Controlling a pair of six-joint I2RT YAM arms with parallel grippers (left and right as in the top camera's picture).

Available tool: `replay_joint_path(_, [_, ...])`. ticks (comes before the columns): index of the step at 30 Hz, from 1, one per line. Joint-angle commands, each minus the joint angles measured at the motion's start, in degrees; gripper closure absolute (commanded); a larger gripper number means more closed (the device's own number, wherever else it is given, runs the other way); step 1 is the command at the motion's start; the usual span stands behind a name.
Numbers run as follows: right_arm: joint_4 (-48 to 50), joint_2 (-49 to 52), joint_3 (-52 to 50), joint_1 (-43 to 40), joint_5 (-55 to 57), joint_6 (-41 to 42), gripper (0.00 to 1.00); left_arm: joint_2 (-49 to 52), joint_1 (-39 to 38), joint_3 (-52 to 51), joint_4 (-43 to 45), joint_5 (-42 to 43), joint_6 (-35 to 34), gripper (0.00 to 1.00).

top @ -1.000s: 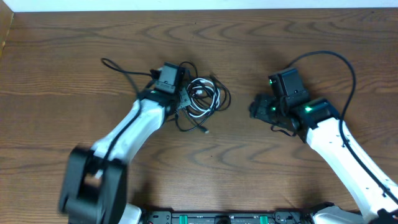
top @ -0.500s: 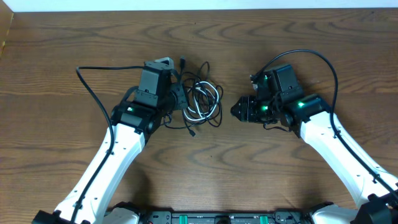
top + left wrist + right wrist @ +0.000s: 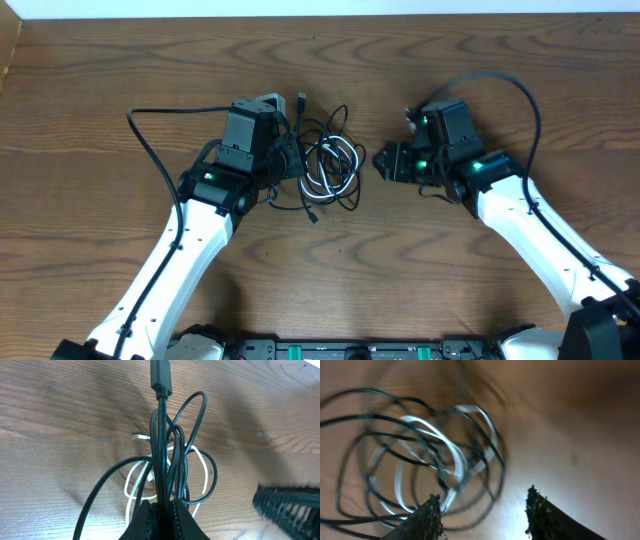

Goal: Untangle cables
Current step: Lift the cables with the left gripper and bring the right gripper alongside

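Left tool [image 3: 159,514] is clamped on one black cable [image 3: 161,435], with the plug [image 3: 160,375] out past its fingertips. The rest of the tangle hangs in the air just ahead: one white cable [image 3: 432,427] looped through black ones. Black count can't be told. Right tool [image 3: 482,510] is open and empty, tangle close ahead, not touching.

Light is soft and even; the right wrist view blurs the looped black and white cables [image 3: 445,445], perhaps through defocus.
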Motion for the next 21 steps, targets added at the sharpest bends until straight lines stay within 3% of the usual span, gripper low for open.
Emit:
replay_joint_path(1, [2.62, 0.22, -0.15, -0.02, -2.99, -18.45, 0.44, -1.03, 0.22, 0.04, -0.07, 2.12, 2.12, 0.93])
replay_joint_path(6, [5.49, 2.47, -0.15, 0.39, -5.09, -21.51, 0.59, -1.01, 0.20, 0.04, 0.44, 7.69, 2.56, 0.93])
replay_joint_path(10, [7.37, 4.70, -0.15, 1.62, -5.99, -27.47, 0.55, -1.01, 0.20, 0.04, 0.74, 11.21, 4.70, 0.93])
replay_joint_path(16, [6.78, 7.37, -0.15, 2.58, -5.99, -29.92, 0.51, -1.01, 0.20, 0.04, 0.42, 11.21, 5.05, 0.93])
replay_joint_path(21, [7.52, 10.49, -0.15, 3.61, 1.09, -30.21, 0.68, -1.01, 0.22, 0.04, 0.37, 12.13, 5.05, 0.93])
